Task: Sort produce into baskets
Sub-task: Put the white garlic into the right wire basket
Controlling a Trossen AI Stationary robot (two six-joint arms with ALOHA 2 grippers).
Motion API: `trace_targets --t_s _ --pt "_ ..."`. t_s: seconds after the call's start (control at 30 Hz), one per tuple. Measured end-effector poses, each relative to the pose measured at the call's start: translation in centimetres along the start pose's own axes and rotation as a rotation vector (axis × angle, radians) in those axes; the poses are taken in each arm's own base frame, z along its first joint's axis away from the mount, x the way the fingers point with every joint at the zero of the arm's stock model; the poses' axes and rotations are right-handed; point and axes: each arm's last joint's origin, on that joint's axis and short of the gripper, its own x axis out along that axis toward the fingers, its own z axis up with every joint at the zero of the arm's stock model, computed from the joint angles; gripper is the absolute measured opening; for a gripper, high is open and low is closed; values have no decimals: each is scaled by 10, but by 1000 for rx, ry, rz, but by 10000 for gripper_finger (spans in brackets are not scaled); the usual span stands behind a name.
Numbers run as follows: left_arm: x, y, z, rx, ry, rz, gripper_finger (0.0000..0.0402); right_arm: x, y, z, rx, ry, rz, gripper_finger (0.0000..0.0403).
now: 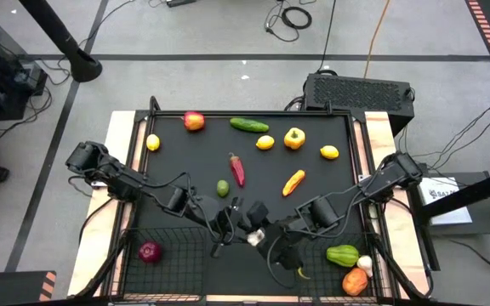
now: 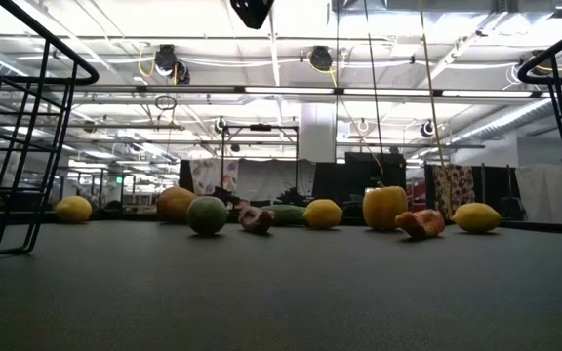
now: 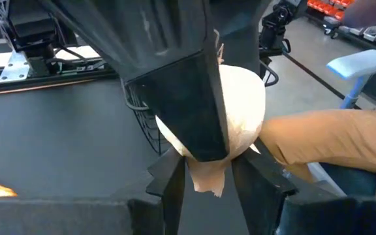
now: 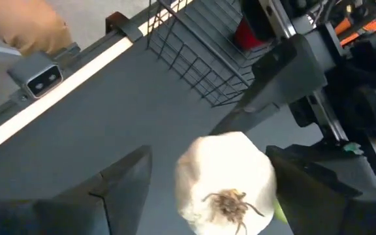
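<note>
A white garlic bulb (image 1: pixel 256 238) hangs above the table's near middle, between the two black wire baskets. My left gripper (image 1: pixel 245 226) is shut on it. My right gripper (image 4: pixel 207 156) is open, one finger on either side of the bulb (image 4: pixel 227 186), whose root end faces this wrist camera. I cannot tell whether either finger touches it. A purple onion (image 1: pixel 150 251) lies in the left basket (image 1: pixel 181 234). The right basket (image 1: pixel 373 289) holds a green pepper (image 1: pixel 343 255), another garlic (image 1: pixel 364 263) and an orange pepper (image 1: pixel 354 282). My left gripper pinches the garlic between its two fingers (image 3: pixel 172 186) at the bulb's lower end (image 3: pixel 230 153), where a papery tip (image 3: pixel 207 181) sticks out toward the wrist. It comes at the bulb from the table's left, slanting a little down. The bulb is lifted clear of the table.
On the black mat lie a red apple (image 1: pixel 194 121), a cucumber (image 1: pixel 249 125), lemons (image 1: pixel 153 142) (image 1: pixel 264 142) (image 1: pixel 329 152), a yellow pepper (image 1: pixel 293 138), a red chili (image 1: pixel 237 168), a lime (image 1: pixel 223 188) and an orange piece (image 1: pixel 293 182). A person's tan trouser leg shows beyond the table.
</note>
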Motion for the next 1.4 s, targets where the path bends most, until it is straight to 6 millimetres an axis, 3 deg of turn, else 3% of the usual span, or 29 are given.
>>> trace_targets --t_s 0.43,0.93,1.2,1.4 --pt "0 0 0 -18 2 -3 132 0 -1 0 18 2 -5 222" --pt "-6 1 -1 -21 44 72 253 -1 3 -3 82 38 14 208" --pt "-24 4 0 -14 123 220 285 -16 20 -8 234 129 60 208" --pt "-28 10 -6 6 188 393 286 -41 50 -19 464 328 151 208"
